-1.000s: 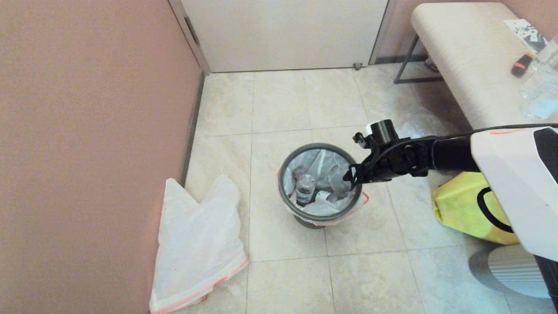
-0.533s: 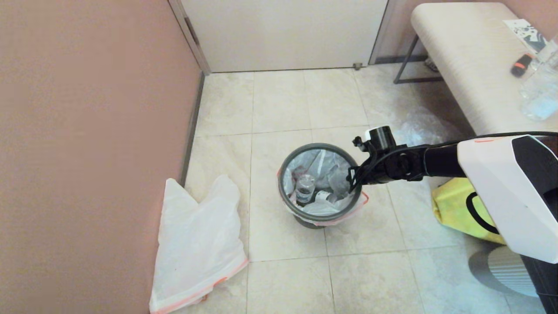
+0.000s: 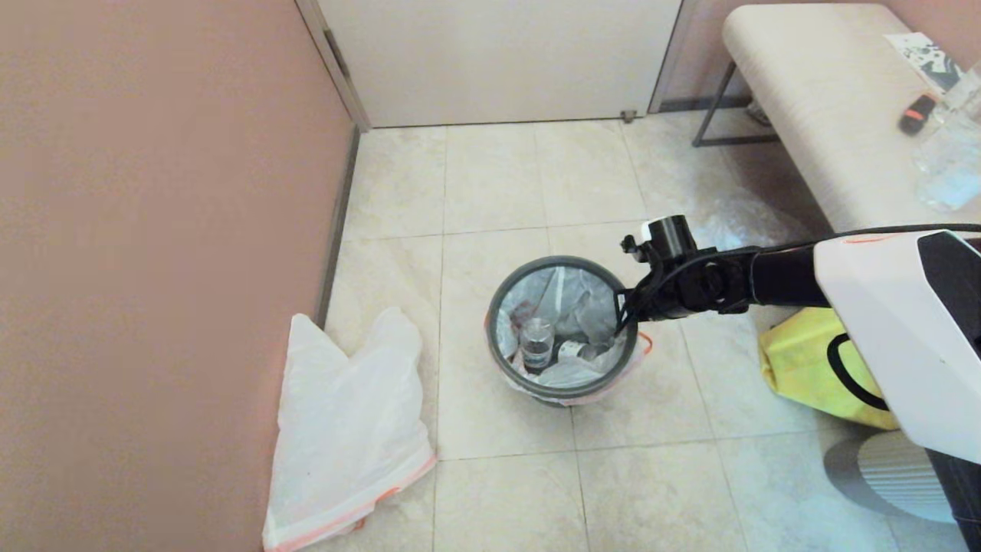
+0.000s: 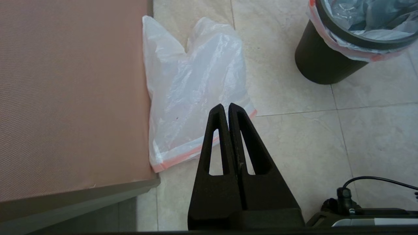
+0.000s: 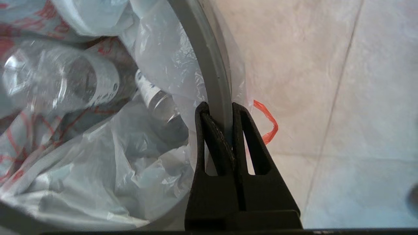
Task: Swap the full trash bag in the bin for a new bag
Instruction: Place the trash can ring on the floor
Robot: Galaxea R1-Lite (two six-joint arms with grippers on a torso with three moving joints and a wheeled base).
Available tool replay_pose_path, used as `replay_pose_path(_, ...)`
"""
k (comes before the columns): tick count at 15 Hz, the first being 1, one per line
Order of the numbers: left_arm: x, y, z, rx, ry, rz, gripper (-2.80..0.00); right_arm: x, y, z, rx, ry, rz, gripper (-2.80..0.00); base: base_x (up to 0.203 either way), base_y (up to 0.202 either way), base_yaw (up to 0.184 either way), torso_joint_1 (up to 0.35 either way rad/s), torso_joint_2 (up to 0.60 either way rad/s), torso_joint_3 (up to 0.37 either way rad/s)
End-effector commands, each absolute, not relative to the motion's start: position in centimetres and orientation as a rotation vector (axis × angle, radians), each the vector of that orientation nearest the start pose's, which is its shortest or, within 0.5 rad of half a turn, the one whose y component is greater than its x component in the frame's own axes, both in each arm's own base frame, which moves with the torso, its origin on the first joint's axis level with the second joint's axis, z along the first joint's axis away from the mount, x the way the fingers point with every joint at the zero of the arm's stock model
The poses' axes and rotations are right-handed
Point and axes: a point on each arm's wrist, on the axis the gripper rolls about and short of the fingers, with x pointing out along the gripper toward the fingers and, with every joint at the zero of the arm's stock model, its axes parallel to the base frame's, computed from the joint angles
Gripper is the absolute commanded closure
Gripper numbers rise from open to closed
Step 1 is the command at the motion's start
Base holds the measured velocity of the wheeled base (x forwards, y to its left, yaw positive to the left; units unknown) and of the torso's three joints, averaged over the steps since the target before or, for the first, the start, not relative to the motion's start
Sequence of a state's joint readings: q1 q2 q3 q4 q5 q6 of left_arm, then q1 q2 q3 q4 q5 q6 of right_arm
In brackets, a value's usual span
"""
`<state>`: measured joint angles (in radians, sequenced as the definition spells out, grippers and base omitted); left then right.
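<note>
Tiled floor (image 3: 498, 184) bounded on the robot's left by a pink wall (image 3: 153, 230), with a padded bench (image 3: 812, 100) at far right. The right arm (image 3: 881, 307) extends from the right edge across the scene, forearm roughly level and reaching leftward, above a yellow tote bag (image 3: 805, 360) lying on the tiles. The new bag (image 3: 349, 429) lies flattened on the floor against the wall, well apart from the bin and to its left, orange-pink rim toward the robot. The bin (image 4: 320, 63) stands upright on the tiles near the centre; its thin grey hoop (image 3: 494, 307) sits on the rim over the liner. The full trash bag (image 3: 563, 314) lines the bin, its orange-pink edge folded outward below the hoop; a clear bottle (image 3: 536, 345) and crumpled wrappers lie inside. The right gripper (image 5: 217, 112) meets the bin on its right side, fingers pinched onto the hoop, one inside the rim and one outside. An orange drawstring loop (image 5: 269, 122) hangs just beside the outer finger. The left gripper (image 4: 225, 107) hangs above the floor near the new bag's rim, fingers pressed together and holding nothing.
</note>
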<state>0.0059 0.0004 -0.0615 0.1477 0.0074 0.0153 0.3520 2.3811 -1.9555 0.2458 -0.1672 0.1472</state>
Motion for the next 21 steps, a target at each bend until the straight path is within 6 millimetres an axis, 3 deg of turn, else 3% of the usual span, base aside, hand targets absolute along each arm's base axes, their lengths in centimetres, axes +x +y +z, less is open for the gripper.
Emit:
replay_pose_path(1,-2.8,0.0,7.7,0.015,0.088,0.013,0.0,44.8,16.9,16.1,-0.031,0.633,0.135,0.0,0.0,0.0,0.0,0.0,0.0,0.0)
replay_pose_path(4,-2.8,0.0,7.7,0.015,0.088,0.013,0.0,43.6,17.3,17.1,-0.043,0.666,0.142,0.0,0.0,0.0,0.0,0.0,0.0,0.0)
replay_pose_path(8,-2.8,0.0,7.7,0.015,0.089,0.013,0.0,43.6,17.0,15.8,-0.041,0.742,0.126,0.0,0.0,0.0,0.0,0.0,0.0,0.0)
replay_pose_path(12,-2.8,0.0,7.7,0.015,0.089,0.013,0.0,41.6,17.2,18.5,0.001,0.75,0.132,0.0,0.0,0.0,0.0,0.0,0.0,0.0)
replay_pose_path(16,-2.8,0.0,7.7,0.015,0.088,0.013,0.0,38.0,16.7,22.1,0.068,0.776,0.121,0.0,0.0,0.0,0.0,0.0,0.0,0.0)
replay_pose_path(21,-2.8,0.0,7.7,0.015,0.088,0.013,0.0,30.6,13.2,24.2,0.057,0.839,0.055,0.0,0.0,0.0,0.0,0.0,0.0,0.0)
